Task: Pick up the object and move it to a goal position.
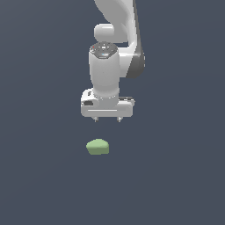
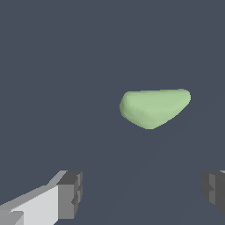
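Hovering above the dark counter (image 1: 39,184), the end effector (image 1: 107,119) points straight down with its jaws spread wide and nothing between them. The lump (image 1: 98,146) lies on the counter below it, a little toward the exterior view's left of the fingertips and clearly apart from them.

The step in hand looks like the approach before the grasp. To do it well, I would first shift the end effector sideways until the lump sits midway between the fingers, then descend vertically, closing only once the pads flank its widest part. Its faceted, uneven form may roll or squirt out if one pad touches first, so centring matters more than speed.

From the exterior view one reads the height gap and the arm's upright posture, but only short finger stubs show under the hand. In the wrist view, the left finger (image 2: 70,193) and the right finger (image 2: 214,190) stand far apart, wider than the lump (image 2: 154,107), which lies ahead of the gap and off its centre. No goal marker shows in either view.
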`<state>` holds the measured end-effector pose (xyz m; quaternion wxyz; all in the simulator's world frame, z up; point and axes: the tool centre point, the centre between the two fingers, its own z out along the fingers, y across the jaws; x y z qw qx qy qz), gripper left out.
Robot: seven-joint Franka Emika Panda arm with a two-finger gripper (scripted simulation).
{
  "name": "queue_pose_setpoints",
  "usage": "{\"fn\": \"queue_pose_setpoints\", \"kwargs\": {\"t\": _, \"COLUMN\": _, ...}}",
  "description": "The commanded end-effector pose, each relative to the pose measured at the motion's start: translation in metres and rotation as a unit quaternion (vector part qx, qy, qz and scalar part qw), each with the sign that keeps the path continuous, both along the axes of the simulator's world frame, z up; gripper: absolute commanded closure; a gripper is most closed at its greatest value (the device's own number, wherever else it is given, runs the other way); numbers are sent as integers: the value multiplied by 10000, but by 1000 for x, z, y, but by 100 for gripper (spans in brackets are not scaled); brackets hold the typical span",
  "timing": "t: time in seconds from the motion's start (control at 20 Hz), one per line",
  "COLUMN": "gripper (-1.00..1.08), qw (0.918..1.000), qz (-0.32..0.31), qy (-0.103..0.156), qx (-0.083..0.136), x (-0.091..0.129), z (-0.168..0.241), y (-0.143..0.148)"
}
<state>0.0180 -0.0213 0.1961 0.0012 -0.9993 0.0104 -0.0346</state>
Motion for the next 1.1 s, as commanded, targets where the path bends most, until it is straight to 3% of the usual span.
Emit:
{"fn": "queue_pose_setpoints", "kwargs": {"t": 0.0, "gripper": -92, "qw": 10000, "qz": 0, "qy": 0, "qx": 0, "x": 0, "z": 0, "y": 0}}
{"fn": "queue_pose_setpoints", "kwargs": {"t": 0.45, "gripper": -92, "qw": 9998, "qz": 77, "qy": -182, "qx": 9, "x": 9, "z": 18, "y": -1}}
{"fn": "queue_pose_setpoints", "kwargs": {"t": 1.05, "gripper": -92, "qw": 9993, "qz": -342, "qy": -140, "qx": 53, "x": 11, "z": 13, "y": -4}}
